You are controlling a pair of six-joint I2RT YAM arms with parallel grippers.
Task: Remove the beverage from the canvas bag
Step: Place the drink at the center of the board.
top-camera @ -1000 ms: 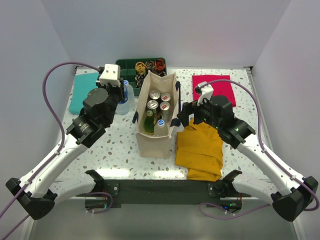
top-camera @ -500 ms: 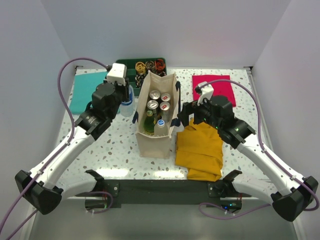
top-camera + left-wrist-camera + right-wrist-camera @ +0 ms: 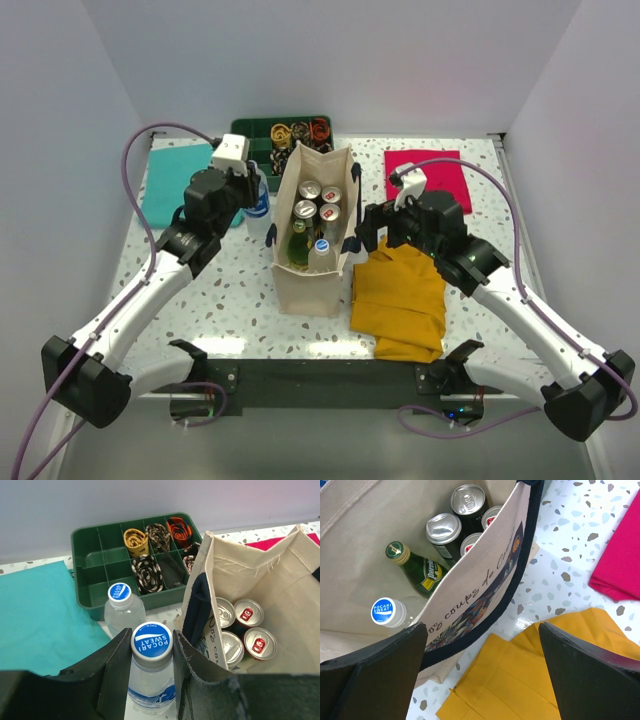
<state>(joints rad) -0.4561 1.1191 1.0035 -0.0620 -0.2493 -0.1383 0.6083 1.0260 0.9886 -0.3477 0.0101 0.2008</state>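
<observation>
The canvas bag (image 3: 312,275) stands open mid-table, with navy handles; it also shows in the left wrist view (image 3: 250,580) and the right wrist view (image 3: 365,540). Inside are several cans (image 3: 468,500), a green glass bottle (image 3: 417,565) and a blue-capped Pocari Sweat bottle (image 3: 384,611). My left gripper (image 3: 250,190) is just left of the bag, shut on the neck of another Pocari Sweat bottle (image 3: 151,642), held upright. My right gripper (image 3: 365,235) is wide open and empty; in its wrist view (image 3: 482,630) it straddles the bag's right wall.
A second clear bottle (image 3: 123,611) stands behind the held one. A green divided tray (image 3: 282,135) of rolled items is at the back. A teal cloth (image 3: 165,180) lies left, a red cloth (image 3: 428,175) back right, a mustard-yellow cloth (image 3: 400,295) right of the bag.
My left arm has swung right and nearer the bag's left side, carrying the bottle with it. The right arm and the bag have not moved.
</observation>
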